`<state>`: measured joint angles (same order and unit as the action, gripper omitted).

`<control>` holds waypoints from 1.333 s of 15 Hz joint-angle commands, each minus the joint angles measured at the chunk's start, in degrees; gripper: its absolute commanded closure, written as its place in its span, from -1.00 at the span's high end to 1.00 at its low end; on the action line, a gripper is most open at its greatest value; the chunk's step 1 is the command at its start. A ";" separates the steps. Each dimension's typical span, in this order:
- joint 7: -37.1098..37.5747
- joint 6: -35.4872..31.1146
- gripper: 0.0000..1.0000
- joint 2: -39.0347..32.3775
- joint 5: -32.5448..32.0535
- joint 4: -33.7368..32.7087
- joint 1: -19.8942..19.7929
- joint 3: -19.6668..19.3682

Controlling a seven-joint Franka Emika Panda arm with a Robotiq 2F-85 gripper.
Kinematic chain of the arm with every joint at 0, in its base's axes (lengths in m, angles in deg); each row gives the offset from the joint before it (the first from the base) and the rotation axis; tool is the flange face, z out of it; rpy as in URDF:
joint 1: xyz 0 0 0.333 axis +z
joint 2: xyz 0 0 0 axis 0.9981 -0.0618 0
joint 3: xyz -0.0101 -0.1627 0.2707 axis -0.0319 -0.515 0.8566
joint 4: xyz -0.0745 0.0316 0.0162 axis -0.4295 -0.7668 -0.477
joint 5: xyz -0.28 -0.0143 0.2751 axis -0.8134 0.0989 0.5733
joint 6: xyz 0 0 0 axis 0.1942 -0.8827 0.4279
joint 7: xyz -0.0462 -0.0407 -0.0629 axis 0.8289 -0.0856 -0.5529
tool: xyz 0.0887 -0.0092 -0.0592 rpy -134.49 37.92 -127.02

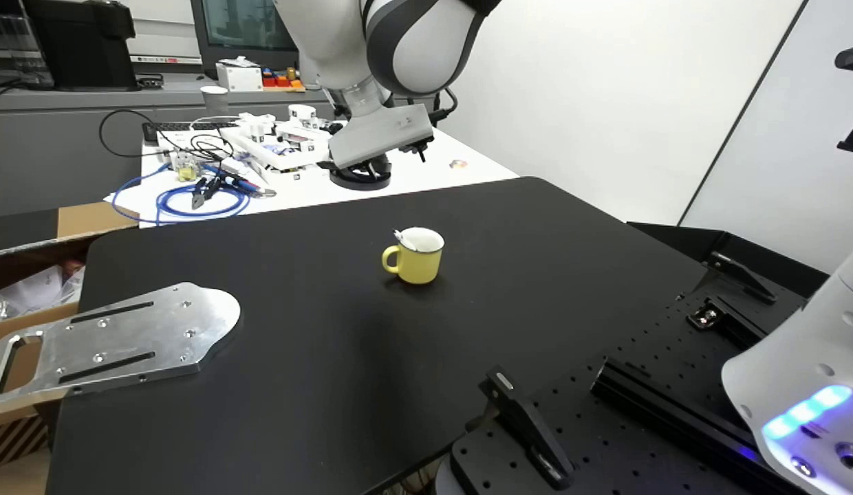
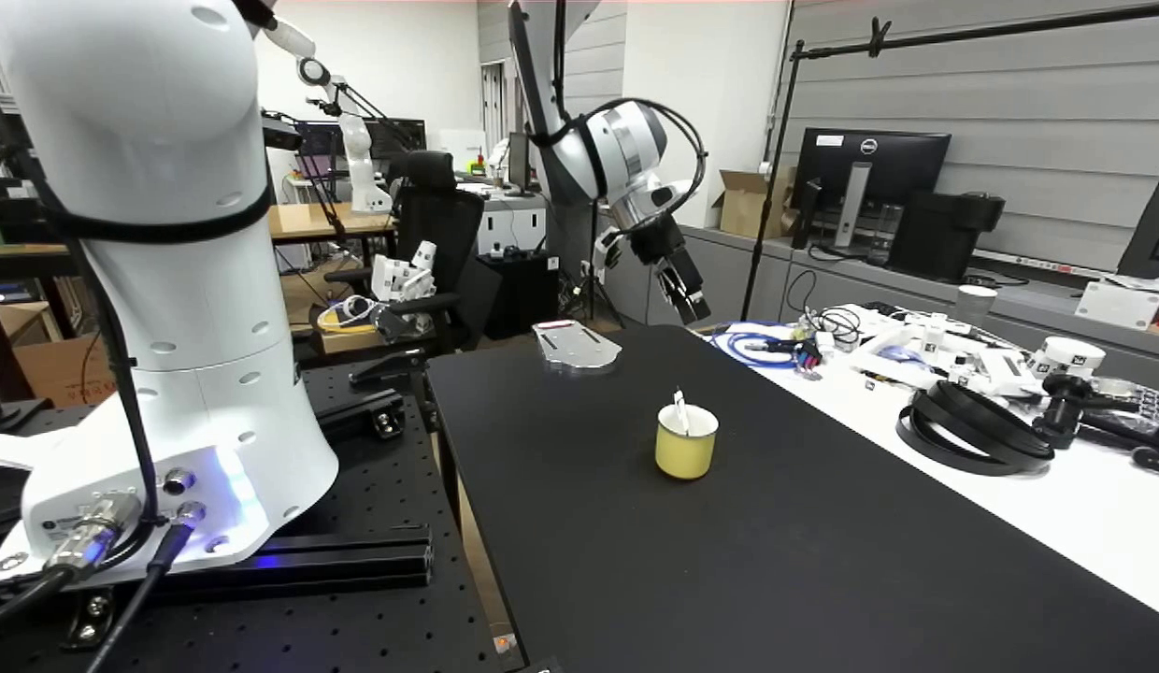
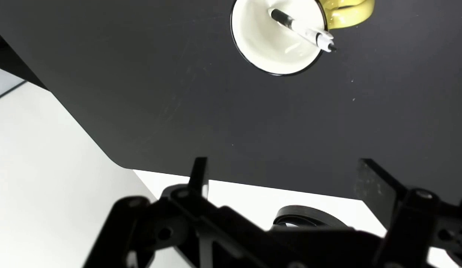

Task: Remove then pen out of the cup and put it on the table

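The yellow cup (image 1: pixel 418 265) stands upright on the black table (image 1: pixel 296 357), also in an exterior view (image 2: pixel 684 456). The pen, white with a dark grip, leans inside the cup with its clip end above the rim (image 1: pixel 404 240) (image 2: pixel 680 411). In the wrist view the pen (image 3: pixel 303 31) crosses the cup's white inside (image 3: pixel 268 52), near the top edge; the yellow handle is on the right. My gripper (image 3: pixel 283 163) is open and empty, fingers wide apart. In an exterior view the gripper (image 2: pixel 687 299) hangs well above the cup, tilted, touching nothing.
A silver metal plate (image 1: pixel 144 337) lies at the table's left edge. Behind the table, a white table (image 2: pixel 1009 486) holds cables, tools and black rings (image 2: pixel 972 430). A perforated board with black clamps (image 1: pixel 530 426) and a black bar (image 1: pixel 667 412) borders the robot base.
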<state>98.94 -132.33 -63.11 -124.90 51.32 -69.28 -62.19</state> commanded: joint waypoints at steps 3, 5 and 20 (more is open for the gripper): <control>1.92 3.17 1.00 -7.25 3.04 -7.17 1.79 -0.68; 2.32 3.07 1.00 -9.00 3.68 -8.65 2.21 -0.95; 2.21 3.18 1.00 -15.50 7.27 -12.24 4.29 -3.53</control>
<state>100.03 -130.26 -77.73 -118.58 40.43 -66.02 -64.76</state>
